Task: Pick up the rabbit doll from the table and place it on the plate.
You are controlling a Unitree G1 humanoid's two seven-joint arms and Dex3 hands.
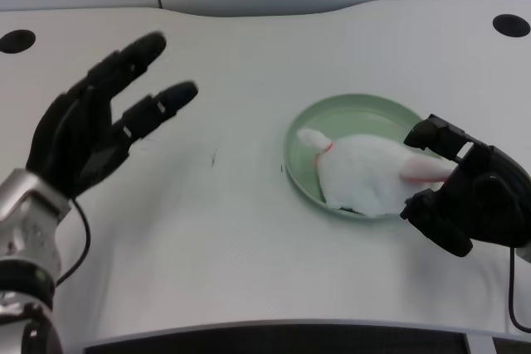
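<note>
From where I stand, the job looks all but finished. The rabbit doll (365,173) — a soft white thing with a small red mark near one end and a pinkish ear at the other — is lying on the green plate (353,108), right of centre in the frame. Most of its body rests inside the dish, though its lower edge seems to lap over the near rim, and the pink ear reaches toward the right, close by the right robot hand (469,196). Whether that hand's fingers actually touch the doll I cannot tell; they sit just beside it, curled around the ear's end.

The left robot hand (95,126) is at the left of the frame, raised above the white counter (232,238) and well apart from the plate. Its fingers are spread wide, pointing toward the upper middle of the picture, and nothing is in them — it is fully open and empty.

So my reading is this: the picking up and the placing appear done, since the doll is on the plate, though the working hand is still mostly closed. What is left, if anything, is small — perhaps drawing the left arm to a resting pose. The only doubt I would raise is the doll's overhang at the near rim; it looks settled enough, but it is not squarely centred.
</note>
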